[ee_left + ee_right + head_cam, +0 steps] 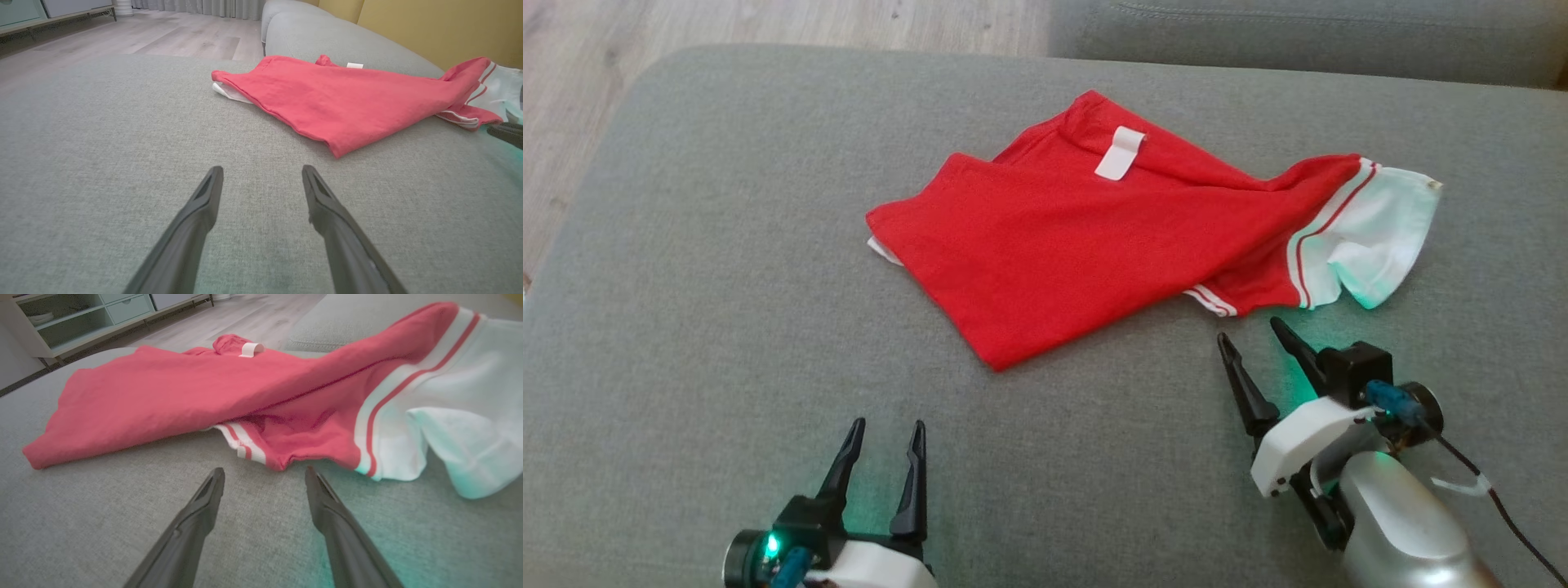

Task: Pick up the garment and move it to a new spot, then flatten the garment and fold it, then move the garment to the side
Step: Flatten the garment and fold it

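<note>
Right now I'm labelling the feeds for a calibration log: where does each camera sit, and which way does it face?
Head view: on the head, facing down at the red garment on the grey cushion; left fingers and right fingers show, both open.
Left wrist view: left wrist, low, facing along its fingers toward the garment.
Right wrist view: right wrist, facing the striped white end.
Shared: all see the garment's white tag.
</note>
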